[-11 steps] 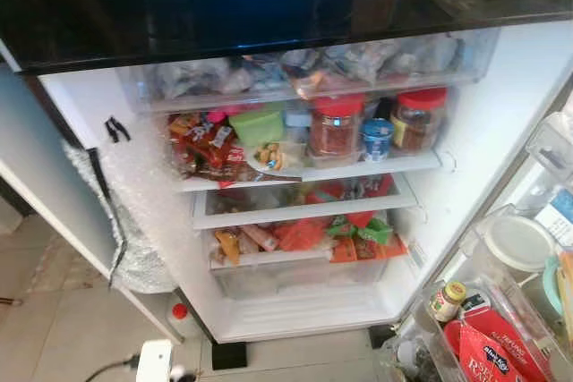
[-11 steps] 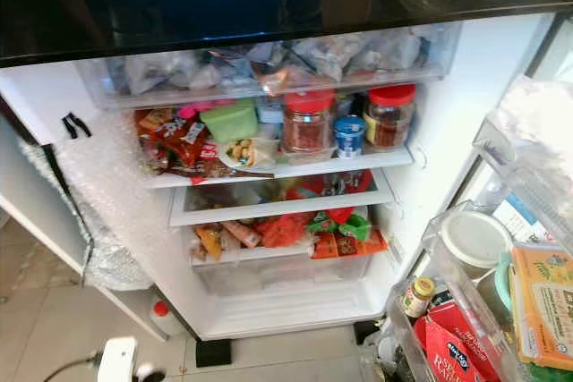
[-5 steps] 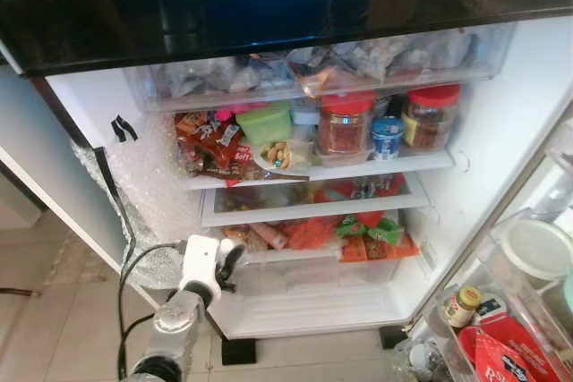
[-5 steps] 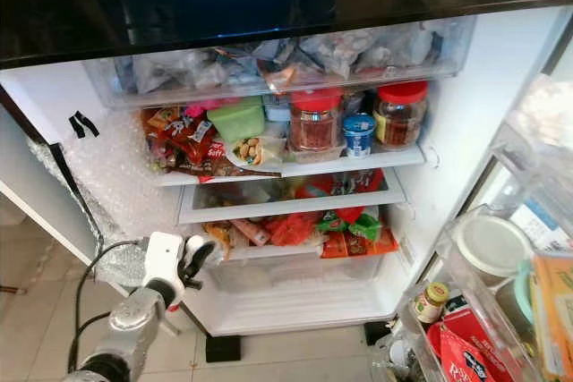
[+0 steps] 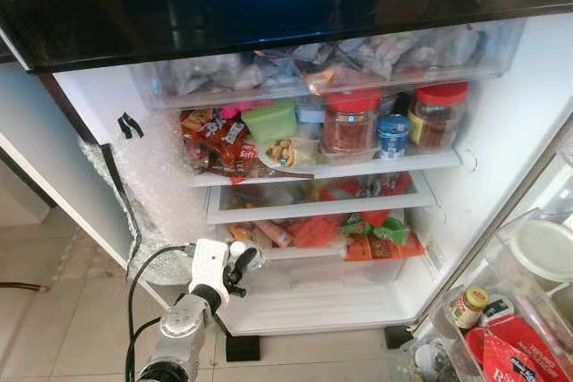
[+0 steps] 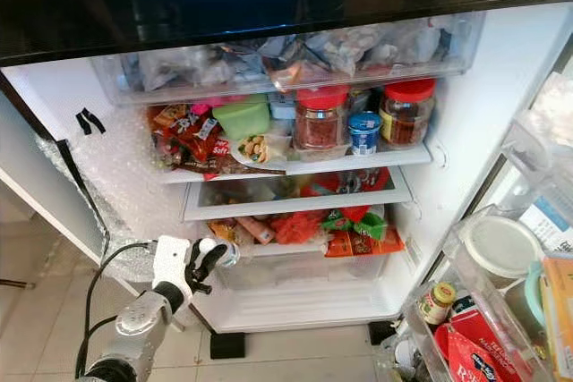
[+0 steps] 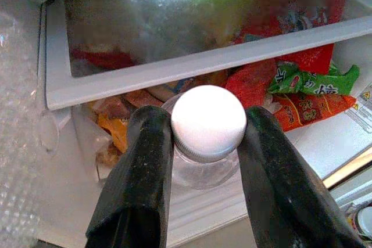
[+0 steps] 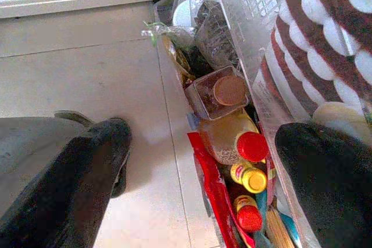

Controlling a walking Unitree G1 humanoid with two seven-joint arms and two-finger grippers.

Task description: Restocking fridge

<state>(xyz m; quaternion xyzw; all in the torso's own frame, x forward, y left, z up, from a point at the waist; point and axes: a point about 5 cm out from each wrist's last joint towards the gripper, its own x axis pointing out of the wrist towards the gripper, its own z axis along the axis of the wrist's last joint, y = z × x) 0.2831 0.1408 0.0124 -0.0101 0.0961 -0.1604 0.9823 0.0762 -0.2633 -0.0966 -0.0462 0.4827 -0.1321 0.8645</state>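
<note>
1. Left eye view: the fridge (image 5: 501, 131) stands open and its shelves are already crowded — jars with red lids (image 5: 347, 123), snack packets and a green box on the upper shelf, more packets under it. The left gripper (image 5: 240, 266) is raised in front of the lower shelf, at its left end, with a small clear bottle (image 5: 251, 257) between its fingers.

2. Right eye view: the same scene. The bottle is at the front edge of the lower shelf (image 6: 295, 246), not yet set down on it, as far as I can see.

3. Left wrist view: the two black fingers are closed on the neck of the bottle, just under its white cap (image 7: 208, 121). Behind it lie the red and green packets (image 7: 302, 82).

4. Right wrist view: the right gripper (image 8: 200, 172) hangs low beside the door racks, its fingers wide apart and holding nothing. Bottles with red caps (image 8: 251, 146) stand in the door rack.

5. My judgement: the restocking is in progress — this bottle must still be placed and released.
</note>
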